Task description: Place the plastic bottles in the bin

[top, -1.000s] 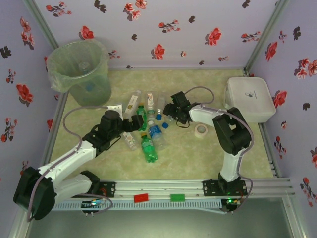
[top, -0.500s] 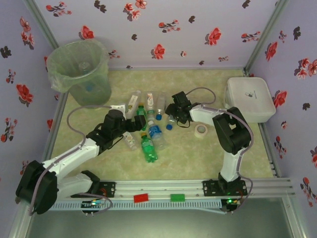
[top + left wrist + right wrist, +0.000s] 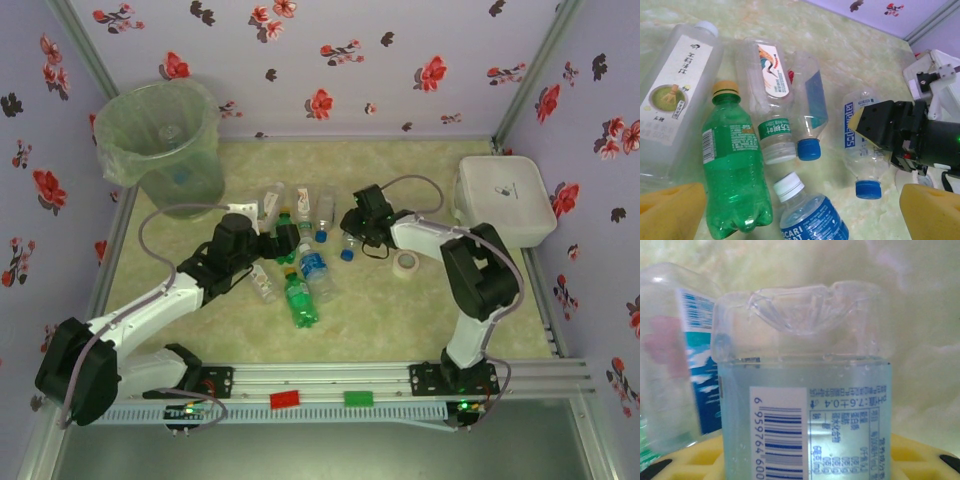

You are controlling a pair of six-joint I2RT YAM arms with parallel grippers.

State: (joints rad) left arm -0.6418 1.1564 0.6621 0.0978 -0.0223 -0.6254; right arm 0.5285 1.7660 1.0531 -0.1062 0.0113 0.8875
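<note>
Several plastic bottles (image 3: 300, 250) lie in a heap mid-table. My left gripper (image 3: 285, 243) hovers open over them. Between its yellow pads (image 3: 670, 210) lie a green bottle (image 3: 735, 170) and a blue-labelled, white-capped bottle (image 3: 810, 215). My right gripper (image 3: 352, 228) is shut on a clear, blue-capped bottle (image 3: 865, 145) at the heap's right side. That bottle's barcode label (image 3: 805, 405) sits close to the right wrist camera, between the yellow pads. The bin (image 3: 185, 175), lined with a pale green bag, stands at the far left.
A white lidded box (image 3: 505, 200) sits at the right wall. A small white tape roll (image 3: 405, 263) lies just right of the right gripper. More clear bottles (image 3: 675, 95) lie beyond the green one. Flowered walls enclose the table.
The right gripper's jaws have closed on the clear blue-capped bottle. The left arm has reached further right, over the bottle heap, still open.
</note>
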